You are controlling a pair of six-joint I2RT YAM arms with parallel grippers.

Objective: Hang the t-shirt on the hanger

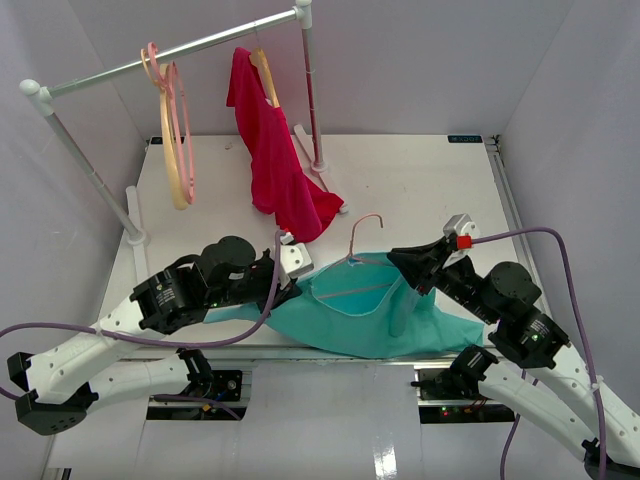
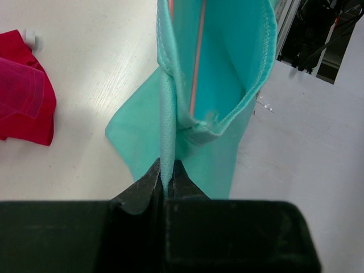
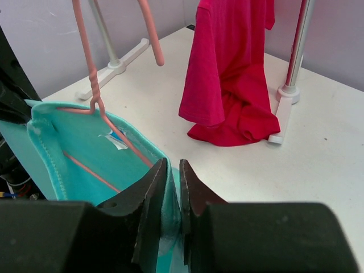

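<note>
1. The left gripper [image 2: 165, 177] has its jaws pinched narrow on the ribbed collar band of the t-shirt [image 1: 365, 325]. In the left wrist view the band runs straight up out of the fingertips.
2. The right gripper [image 3: 173, 170] has its jaws nearly closed, with teal collar fabric clamped between them on the opposite side of the same opening.
3. The t-shirt lies at the near side of the table [image 1: 420, 190], between the two arms, and its lower cloth reaches the table's near edge. The collar opening is held spread between the two pinch points.
4. The hanger [image 3: 94, 96] is thin and pink. Its hook and twisted neck stand up out of the collar opening. Its sloping shoulder and straight lower bar sit inside the shirt and show through the opening in both wrist views.
5. A small label [image 3: 115, 139] sits on the inside of the collar, just beside the hanger's neck.
6. The red garment [image 1: 280, 160] hangs from the rail [image 1: 180, 50] at the far side. Its lower end is bunched on the table, near the teal cloth but not touching it.
7. The spare hangers [image 1: 175, 150], cream and pink, hang together on the left part of the rail, well apart from the shirt.
</note>
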